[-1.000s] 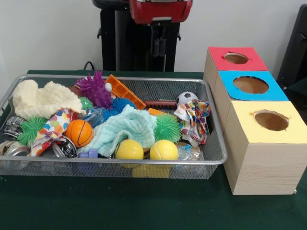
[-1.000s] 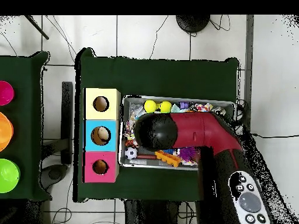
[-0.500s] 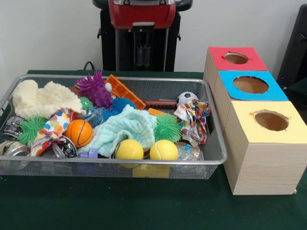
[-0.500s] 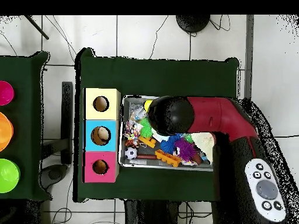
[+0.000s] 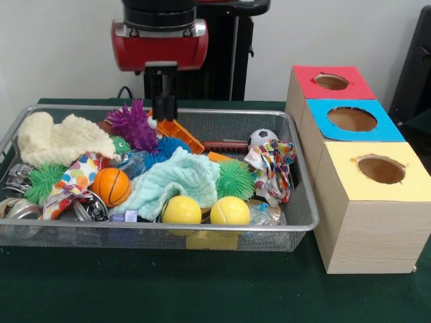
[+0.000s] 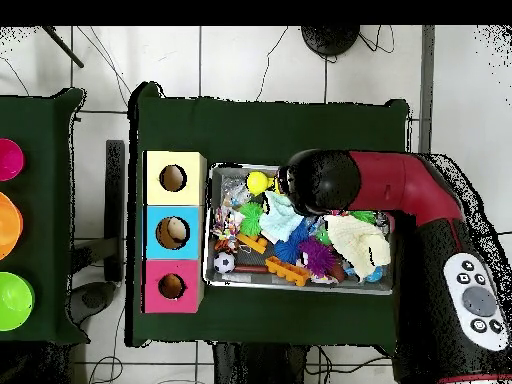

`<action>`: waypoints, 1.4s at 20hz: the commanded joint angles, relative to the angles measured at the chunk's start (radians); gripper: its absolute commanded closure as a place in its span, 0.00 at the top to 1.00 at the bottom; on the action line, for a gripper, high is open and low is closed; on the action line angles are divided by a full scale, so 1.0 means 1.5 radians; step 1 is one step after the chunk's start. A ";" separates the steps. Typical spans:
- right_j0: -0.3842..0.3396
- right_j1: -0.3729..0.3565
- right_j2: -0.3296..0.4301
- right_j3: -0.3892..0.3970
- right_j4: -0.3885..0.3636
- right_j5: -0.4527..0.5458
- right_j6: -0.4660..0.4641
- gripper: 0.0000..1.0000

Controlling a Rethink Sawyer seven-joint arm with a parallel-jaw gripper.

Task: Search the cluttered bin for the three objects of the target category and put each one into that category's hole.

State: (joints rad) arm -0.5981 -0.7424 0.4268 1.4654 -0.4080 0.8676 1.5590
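Note:
A wire mesh bin (image 5: 301, 217) holds mixed toys: two yellow balls (image 5: 180, 210) (image 5: 229, 210), an orange basketball (image 5: 111, 186), a small soccer ball (image 5: 262, 138), green spiky balls (image 5: 236, 180), a purple spiky ball (image 5: 133, 125), and cream (image 5: 60, 139), teal (image 5: 176, 178) and patterned cloths (image 5: 273, 165). My gripper (image 5: 165, 116) hangs closed and holds nothing. It is over the bin's front half, well above the toys near the yellow balls. In the overhead view the arm's black head (image 6: 322, 182) hides the gripper.
Right of the bin stand three wooden boxes with round holes, topped red (image 5: 306, 84), blue (image 5: 318, 120) and yellow (image 5: 343, 183). In the overhead view they lie left of the bin (image 6: 300, 287), with the yellow box (image 6: 192, 162) uppermost. Metal items (image 5: 17, 178) sit at the bin's left end.
In the front view the arm has swung left and toward the bin's front and come lower. In the overhead view its head has shifted right, uncovering more toys.

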 commanded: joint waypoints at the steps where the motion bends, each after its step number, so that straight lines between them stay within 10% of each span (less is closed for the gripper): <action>1: -0.045 0.064 0.053 -0.028 -0.049 0.050 -0.211 0.00; 28: -0.147 0.041 0.105 0.065 -0.099 0.015 -0.219 0.00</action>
State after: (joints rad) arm -0.8034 -0.7114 0.5174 1.4606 -0.4791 0.8676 1.5491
